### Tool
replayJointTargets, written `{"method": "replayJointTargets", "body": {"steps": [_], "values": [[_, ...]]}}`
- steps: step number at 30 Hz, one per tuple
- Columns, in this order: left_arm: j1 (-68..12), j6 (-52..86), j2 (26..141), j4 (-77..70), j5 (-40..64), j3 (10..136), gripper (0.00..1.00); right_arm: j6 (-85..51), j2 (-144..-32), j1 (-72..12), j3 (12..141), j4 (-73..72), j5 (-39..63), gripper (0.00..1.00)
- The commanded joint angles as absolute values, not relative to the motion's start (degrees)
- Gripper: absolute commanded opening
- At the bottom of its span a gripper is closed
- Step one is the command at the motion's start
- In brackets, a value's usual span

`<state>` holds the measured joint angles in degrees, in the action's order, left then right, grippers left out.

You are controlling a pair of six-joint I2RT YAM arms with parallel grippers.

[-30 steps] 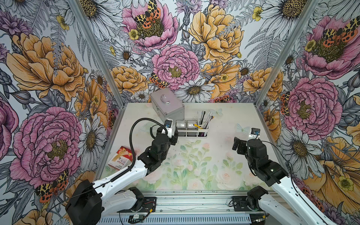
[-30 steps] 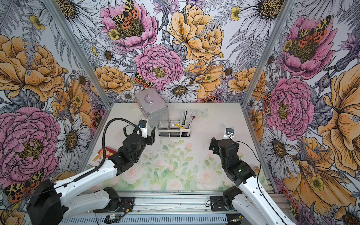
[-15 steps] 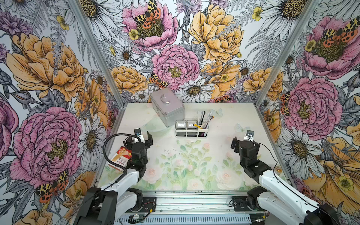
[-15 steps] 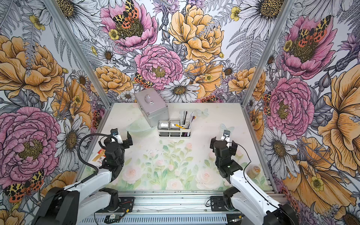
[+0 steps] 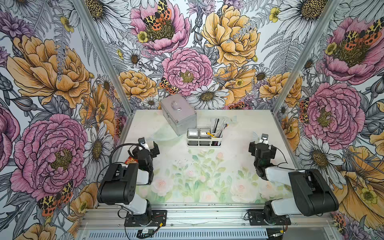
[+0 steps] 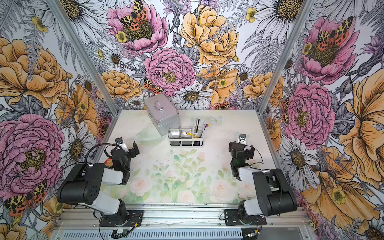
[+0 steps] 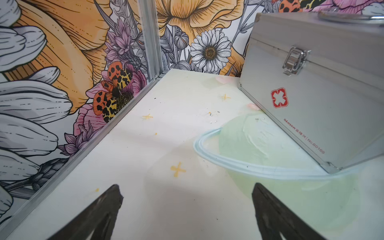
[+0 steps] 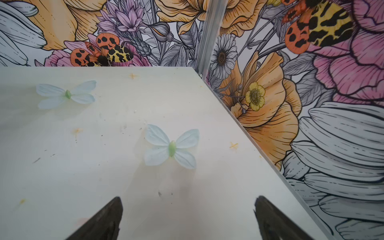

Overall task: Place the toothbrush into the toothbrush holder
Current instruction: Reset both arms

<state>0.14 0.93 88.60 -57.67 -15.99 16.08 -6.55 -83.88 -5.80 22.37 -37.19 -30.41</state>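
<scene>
The left end effector (image 5: 150, 144) and right end effector (image 5: 262, 148) both stand spread, holding nothing. The toothbrush holder (image 5: 204, 139) sits ahead of and between them on the counter (image 5: 234, 133).

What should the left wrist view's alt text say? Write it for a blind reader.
The left gripper, open and empty, hovers over a pale painted table. A latched silver metal case with a red cross emblem stands ahead, near a floral wall corner.
</scene>
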Motion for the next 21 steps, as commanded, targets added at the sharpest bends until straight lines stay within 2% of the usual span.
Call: {"method": "replayJointTargets", "body": {"steps": [1, 4, 6, 7, 8, 9, 21], "values": [[-0.4, 1.8, 88.0, -56.6, -14.8, 19.3, 0.99, -6.0, -85.8, -3.0, 26.1, -41.6, -23.5, 0.96], [-1.7, 0.4, 88.3, -54.4, -15.7, 21.0, 0.99, -6.2, -85.6, -1.9, 25.2, -42.2, -19.0, 0.96], [-2.3, -0.3, 88.6, -55.1, -15.8, 20.9, 0.99, -5.7, -87.3, -0.6, 22.2, -48.8, -13.7, 0.96], [-2.2, -0.3, 88.4, -54.8, -15.7, 20.9, 0.99, -5.5, -88.4, -0.6, 21.9, -51.6, -14.3, 0.99], [-2.2, -0.3, 88.5, -54.8, -15.7, 21.0, 0.99, -6.2, -87.2, -0.5, 22.1, -48.5, -14.1, 1.0], [-2.3, -0.3, 88.5, -55.0, -15.7, 21.0, 0.99, -5.3, -88.2, -0.7, 21.6, -51.9, -14.5, 1.0], [-1.8, 0.0, 88.5, -54.1, -14.9, 21.3, 0.99, -5.8, -87.7, -0.4, 22.1, -49.6, -13.7, 1.0]]}}
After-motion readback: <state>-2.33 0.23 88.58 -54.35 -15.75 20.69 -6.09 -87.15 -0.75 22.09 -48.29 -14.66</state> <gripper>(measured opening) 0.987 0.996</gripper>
